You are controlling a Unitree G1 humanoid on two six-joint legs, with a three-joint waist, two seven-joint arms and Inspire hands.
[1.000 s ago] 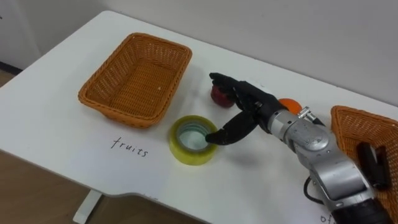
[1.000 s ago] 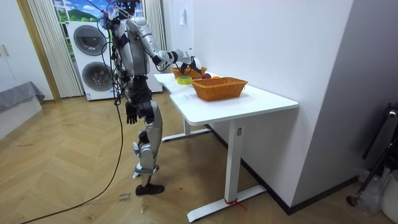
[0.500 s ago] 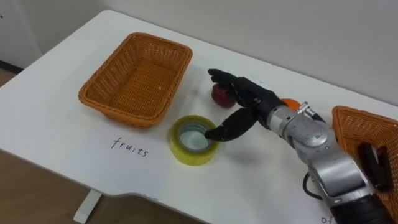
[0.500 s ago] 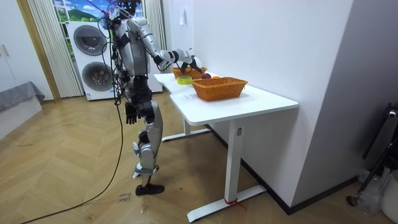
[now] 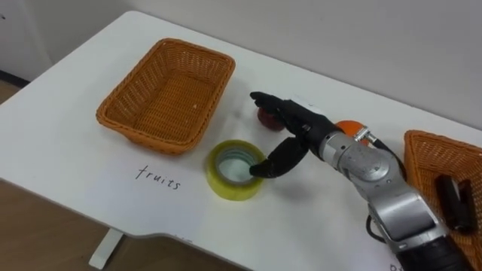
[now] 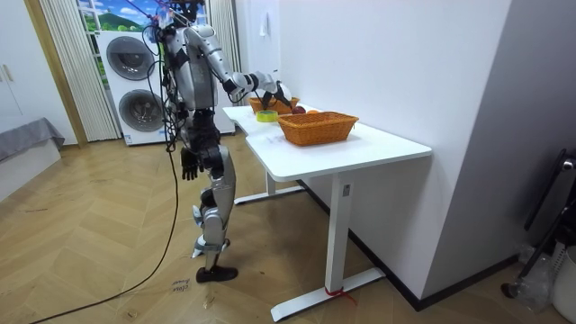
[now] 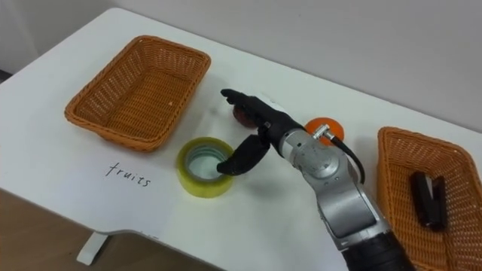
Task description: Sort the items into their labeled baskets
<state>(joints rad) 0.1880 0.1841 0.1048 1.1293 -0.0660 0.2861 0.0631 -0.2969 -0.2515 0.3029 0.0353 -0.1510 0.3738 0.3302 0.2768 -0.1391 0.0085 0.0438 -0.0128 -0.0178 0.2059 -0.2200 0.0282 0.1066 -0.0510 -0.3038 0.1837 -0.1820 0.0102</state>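
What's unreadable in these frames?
- Red fruit: eye views, mostly hidden behind the right robot hand.
- Orange fruit: partly behind that hand's wrist.
- Right basket: left eye view, cut by the right edge.
- Thumb contact with the tape roll: unclear in both eye views.
- Left robot hand: room view, too small to read.

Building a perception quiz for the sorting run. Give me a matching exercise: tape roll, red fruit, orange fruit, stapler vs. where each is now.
Things
1. yellow tape roll
2. red fruit
3. orange fruit
4. black stapler

Places
A. inside the basket on the robot's right
B. partly covered by fingers of the right hand
C. on the table, behind that hand's wrist
D. on the table, thumb tip at its opening

Pairs: 1-D, 2-B, 3-C, 4-A
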